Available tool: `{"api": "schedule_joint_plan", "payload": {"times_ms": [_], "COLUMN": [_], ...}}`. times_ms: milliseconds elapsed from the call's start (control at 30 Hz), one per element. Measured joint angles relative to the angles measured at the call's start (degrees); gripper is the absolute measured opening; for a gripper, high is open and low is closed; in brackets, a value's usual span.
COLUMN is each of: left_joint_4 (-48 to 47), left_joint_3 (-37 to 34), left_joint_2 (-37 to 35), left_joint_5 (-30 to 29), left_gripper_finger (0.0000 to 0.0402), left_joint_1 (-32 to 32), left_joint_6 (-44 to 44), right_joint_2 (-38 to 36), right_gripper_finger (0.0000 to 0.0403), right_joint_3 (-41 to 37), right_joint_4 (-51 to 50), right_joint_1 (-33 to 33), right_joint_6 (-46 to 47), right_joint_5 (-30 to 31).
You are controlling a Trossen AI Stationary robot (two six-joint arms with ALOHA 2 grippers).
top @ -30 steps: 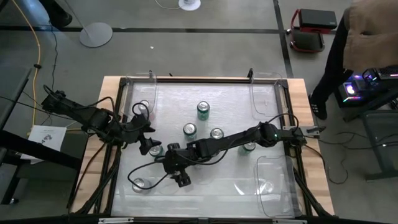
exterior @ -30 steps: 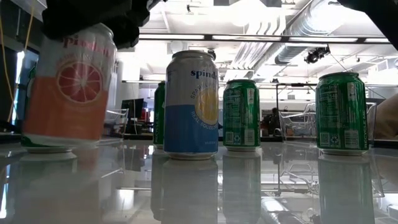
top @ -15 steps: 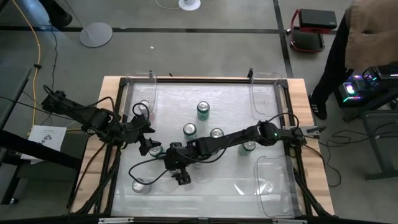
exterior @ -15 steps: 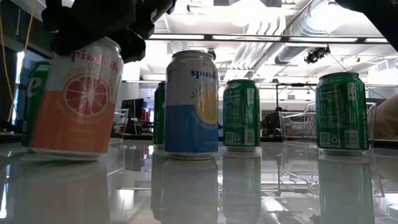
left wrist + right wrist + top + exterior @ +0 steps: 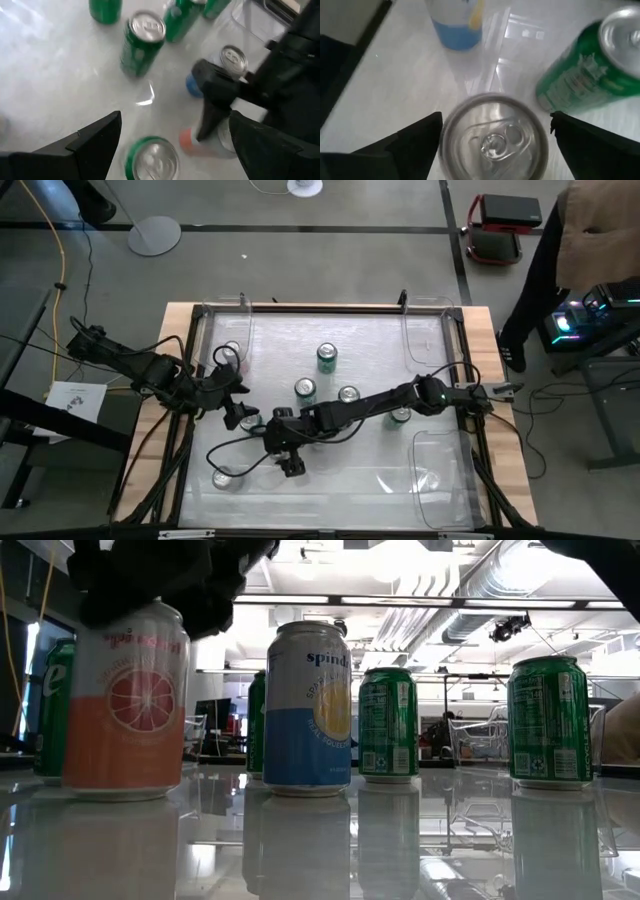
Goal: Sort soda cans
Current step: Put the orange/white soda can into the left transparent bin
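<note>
My right gripper (image 5: 281, 438) reaches in from the table's right to its near-left middle and is open around an orange-and-white soda can (image 5: 125, 700), which stands upright. My left gripper (image 5: 237, 414) is open just left of it, its fingers apart above a green can (image 5: 152, 159) without touching it. A blue-and-silver can (image 5: 307, 710) stands on its base to the right of the orange one. Green cans (image 5: 327, 357) (image 5: 400, 416) stand farther off. Another can (image 5: 232, 350) sits in the far-left bin. My right gripper is open around the orange can's upper rim (image 5: 447, 131), one finger (image 5: 405, 145) on each side of the silver top, coming from above and pointing down. The can stands upright with its base on the table (image 5: 120, 790).
Clear plastic bins sit at the table's corners: far left (image 5: 222, 330), far right (image 5: 425, 330), near right (image 5: 440, 470). A can (image 5: 225, 477) lies at the near-left corner. Cables trail over the left side. A person stands beyond the table's right edge (image 5: 580, 240).
The orange can, tilted in my right gripper half a second ago, has been brought upright and now rests on its base, shifted slightly toward the blue-and-silver can. The other cans have stayed put.
</note>
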Motion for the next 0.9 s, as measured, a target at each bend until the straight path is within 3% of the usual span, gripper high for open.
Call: {"api": "schedule_joint_plan", "payload": {"times_ms": [300,467,567,700,900], "left_joint_4": [9.9,15.3,19.7,23.7,26.2], "left_joint_3": [0.0,0.0,0.0,-0.1,0.8], "left_joint_2": [0.9,5.5,9.4,13.6,16.9], "left_joint_5": [-17.8,-35.8,-40.4,-38.9,-21.7], "left_gripper_finger": [0.0344,0.0344,0.0344,0.0344,0.0344], "left_joint_1": [-7.0,-15.4,-18.7,-20.0,-19.9], "left_joint_6": [8.1,10.7,13.2,14.5,23.3], "right_joint_2": [-1.9,-10.4,-18.0,-31.7,-49.9], "right_gripper_finger": [0.0365,0.0365,0.0365,0.0365,0.0365], "right_joint_3": [6.6,-2.5,-13.6,-31.4,-53.9], "right_joint_4": [-7.9,-14.9,-15.2,-11.7,0.2], "right_joint_1": [0.4,1.4,2.5,5.8,13.2], "right_joint_6": [1.0,2.1,5.8,14.0,27.4], "right_joint_5": [1.8,14.4,21.9,28.3,39.7]}}
